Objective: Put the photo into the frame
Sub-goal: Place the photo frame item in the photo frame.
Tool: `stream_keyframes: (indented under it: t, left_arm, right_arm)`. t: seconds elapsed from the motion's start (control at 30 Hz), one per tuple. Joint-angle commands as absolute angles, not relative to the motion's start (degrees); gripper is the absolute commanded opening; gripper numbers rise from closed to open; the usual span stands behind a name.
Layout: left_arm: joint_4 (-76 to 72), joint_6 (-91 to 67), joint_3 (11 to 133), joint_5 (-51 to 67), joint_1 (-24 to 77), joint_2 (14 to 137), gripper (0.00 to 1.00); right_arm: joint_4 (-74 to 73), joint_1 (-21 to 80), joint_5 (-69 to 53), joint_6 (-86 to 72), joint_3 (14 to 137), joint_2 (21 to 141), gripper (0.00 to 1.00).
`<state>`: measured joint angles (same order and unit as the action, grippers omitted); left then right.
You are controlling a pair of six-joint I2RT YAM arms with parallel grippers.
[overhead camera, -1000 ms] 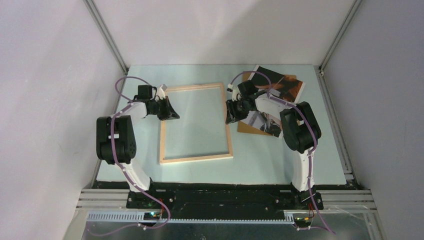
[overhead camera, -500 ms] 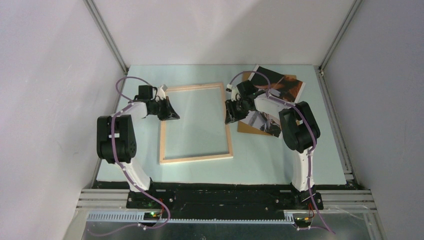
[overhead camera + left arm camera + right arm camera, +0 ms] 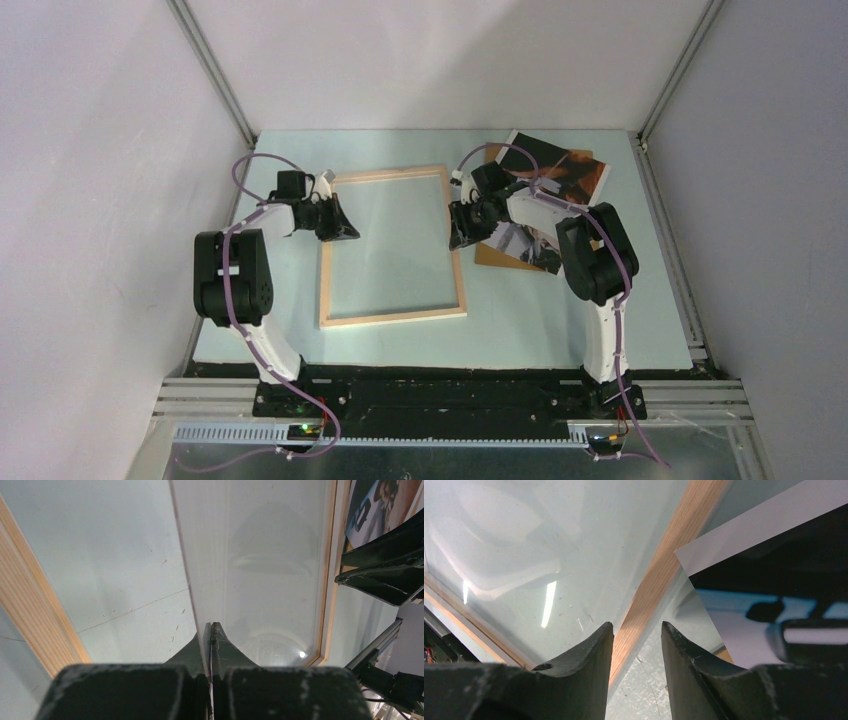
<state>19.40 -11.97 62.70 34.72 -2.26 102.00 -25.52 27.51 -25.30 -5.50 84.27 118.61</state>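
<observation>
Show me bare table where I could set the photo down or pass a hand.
Barest: the table strip between the frame's near rail and the arm bases, widest toward the right. A narrower strip runs behind the frame's far rail. Crowded: the gap between the frame's right rail and the photo, where the right hand sits.

The frame (image 3: 664,565) ahead of the right claw (image 3: 636,630) is pale bare wood, matt, with fine straight grain. Left of that claw a clear pane (image 3: 524,555) gleams with glossy reflections; to its right the photo (image 3: 774,580) is smooth paper. The tabletop (image 3: 644,680) looks matt and scuffed. The left claw (image 3: 210,626) is black, grainy plastic
</observation>
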Motion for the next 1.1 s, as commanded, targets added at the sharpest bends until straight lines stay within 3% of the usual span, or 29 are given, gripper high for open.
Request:
stream_keyframes:
  t: [0.0,0.87,1.07]
  left_arm:
    - [21.87,-8.84,63.9,34.28,-1.35,101.5,0.0]
    - [27.06,-7.8,67.04,35.32,-0.84,103.47,0.0]
    - [26.94,-7.74,67.06,34.55,-0.79,103.62,0.09]
  right_arm:
    - [-25.98,28.02,-24.43,-4.93,87.0,119.5,0.45]
    - [-26.57,28.34,-23.99,-4.42,87.36,119.89,0.44]
    - [-26.64,28.38,-23.99,-4.35,87.47,119.84,0.44]
